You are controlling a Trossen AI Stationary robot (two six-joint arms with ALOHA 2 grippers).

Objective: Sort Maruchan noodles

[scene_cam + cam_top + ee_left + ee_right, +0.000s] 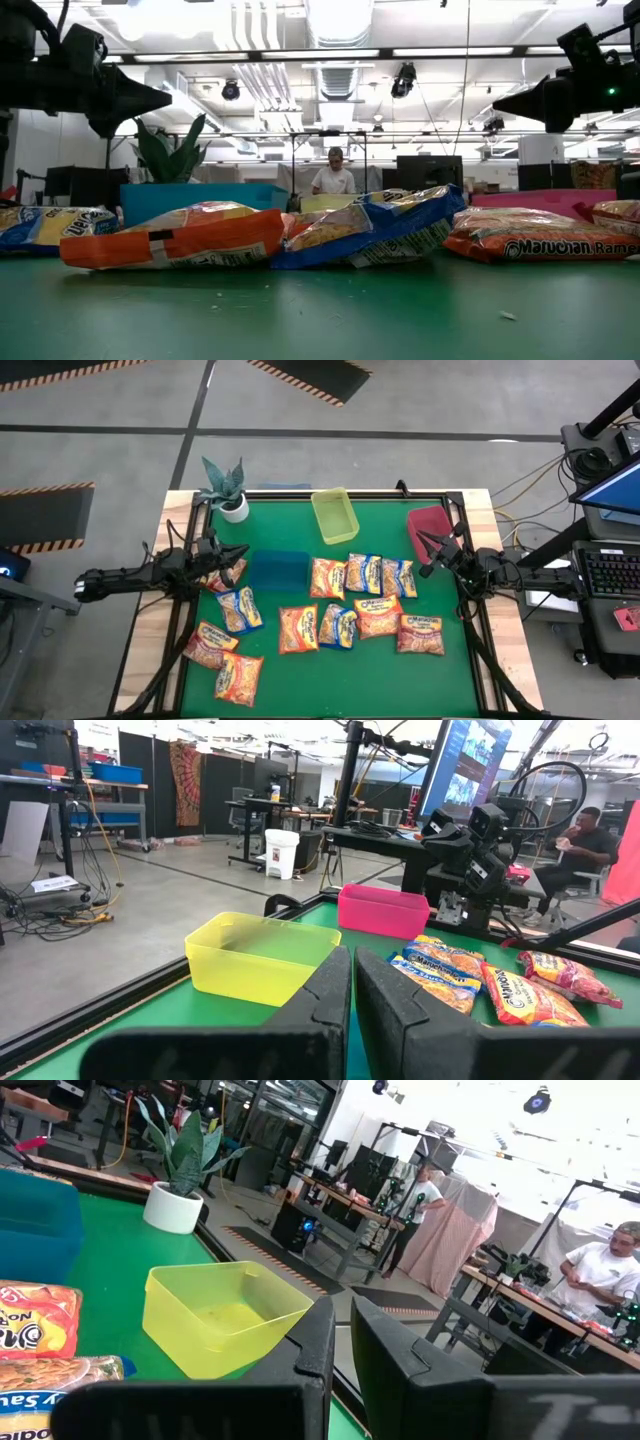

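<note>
Several Maruchan noodles packets lie flat on the green table point(450, 670): orange ones point(298, 628), blue-edged ones point(240, 608) and red ones point(420, 634). One red packet point(227, 574) lies partly under my left gripper. My left gripper point(243, 549) hangs level above the table's left side, shut and empty; its fingers point(330, 990) point toward the yellow bin point(260, 955). My right gripper point(428, 552) hangs level above the right side by the red bin point(430, 528), shut and empty. Its fingers point(318, 1342) stand nearly together.
Three bins stand on the table's far half: the yellow bin point(335, 515), the red one and a blue one point(278, 569). A potted plant point(228, 490) stands at the far left corner. A black frame point(300, 494) runs round the table. People work in the room beyond.
</note>
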